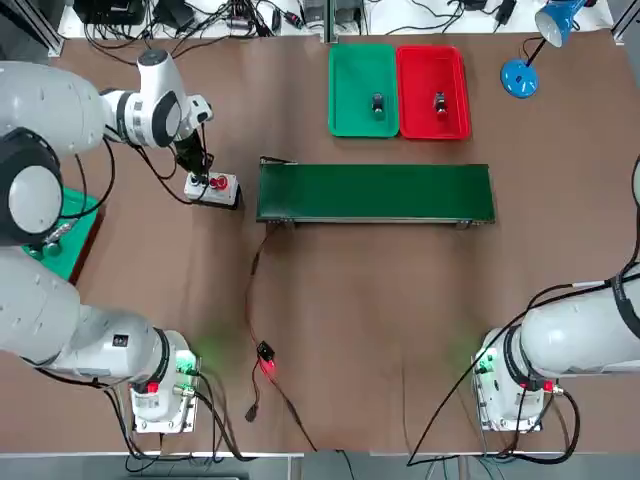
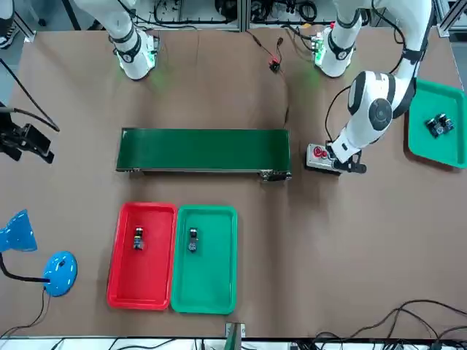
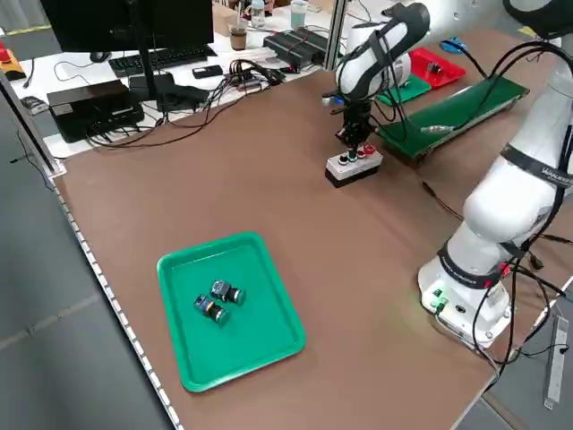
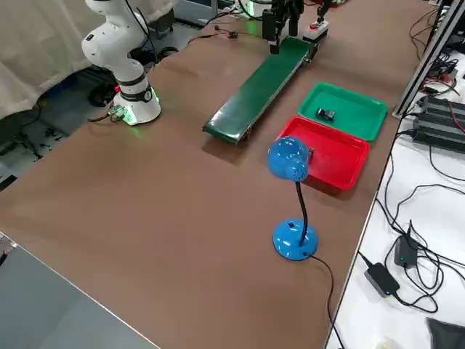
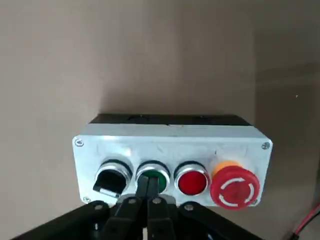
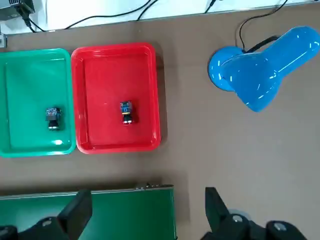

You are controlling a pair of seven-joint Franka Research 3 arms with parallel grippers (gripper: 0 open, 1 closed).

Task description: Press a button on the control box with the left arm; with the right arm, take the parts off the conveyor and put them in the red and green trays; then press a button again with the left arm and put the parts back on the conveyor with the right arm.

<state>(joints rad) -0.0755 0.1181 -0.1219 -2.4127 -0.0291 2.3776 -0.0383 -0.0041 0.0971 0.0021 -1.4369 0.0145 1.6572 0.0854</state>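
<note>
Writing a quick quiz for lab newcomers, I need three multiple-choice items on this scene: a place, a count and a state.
1. Where is the left gripper?
A) over the red tray
B) at the control box
C) by the lamp

2. How many parts lie in the red tray?
A) none
B) one
C) three

3. How is the right gripper?
A) open
B) shut
C) gripping a part

1: B, its tips show against the green button.
2: B, a single small part lies there.
3: A, its fingers stand wide apart with nothing between them.

A blue lamp (image 4: pixel 289 158) stands near a black adapter (image 4: pixel 382 279) with tangled cables (image 4: pixel 429 273).
</note>
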